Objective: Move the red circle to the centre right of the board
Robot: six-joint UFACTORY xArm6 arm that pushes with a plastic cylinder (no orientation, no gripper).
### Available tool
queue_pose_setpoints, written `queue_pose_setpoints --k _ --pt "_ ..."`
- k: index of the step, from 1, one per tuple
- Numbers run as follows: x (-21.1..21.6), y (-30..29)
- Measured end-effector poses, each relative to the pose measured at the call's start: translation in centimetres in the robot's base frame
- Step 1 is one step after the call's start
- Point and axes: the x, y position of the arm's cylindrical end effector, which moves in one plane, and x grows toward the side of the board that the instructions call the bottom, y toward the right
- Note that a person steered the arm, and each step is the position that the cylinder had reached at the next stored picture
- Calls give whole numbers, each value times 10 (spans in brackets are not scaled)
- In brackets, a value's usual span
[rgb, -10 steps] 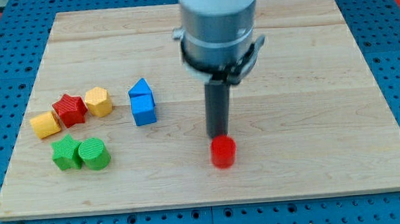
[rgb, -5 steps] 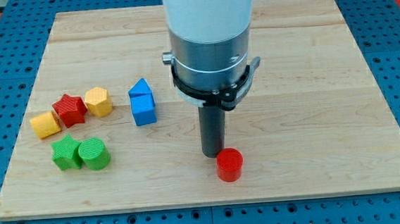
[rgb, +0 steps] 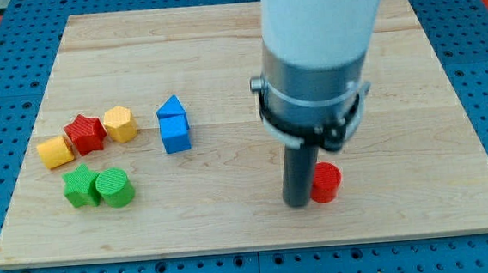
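Our tip (rgb: 298, 204) down on the board (rgb: 221, 52), touching the red circle (rgb: 326, 183) on its left, no pincer on this rod, nothing held

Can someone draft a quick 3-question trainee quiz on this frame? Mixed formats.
1. True or false: my tip is against the view's left side of the red circle.
2. Multiple choice: which block sits right beside the green cylinder? A) blue block B) green star C) yellow hexagon
3. Fill in: for the task, the red circle still has to travel toward the view's ____ and up.

Key
1. True. The rod's lower end meets the circle's left edge.
2. B. The green star touches the cylinder on its left.
3. Right. It lies low, just right of the middle of the board.
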Motion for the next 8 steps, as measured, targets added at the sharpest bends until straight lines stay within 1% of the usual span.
queue_pose_setpoints --k 1,2,3,4,5,6,7,8 --pt "-4 51" --pt "-47 73" --pt "-56 57" --pt "-39 39" --pt "-10 8" --pt "-51 3" --pt "-65 -17" --pt "-100 -13"
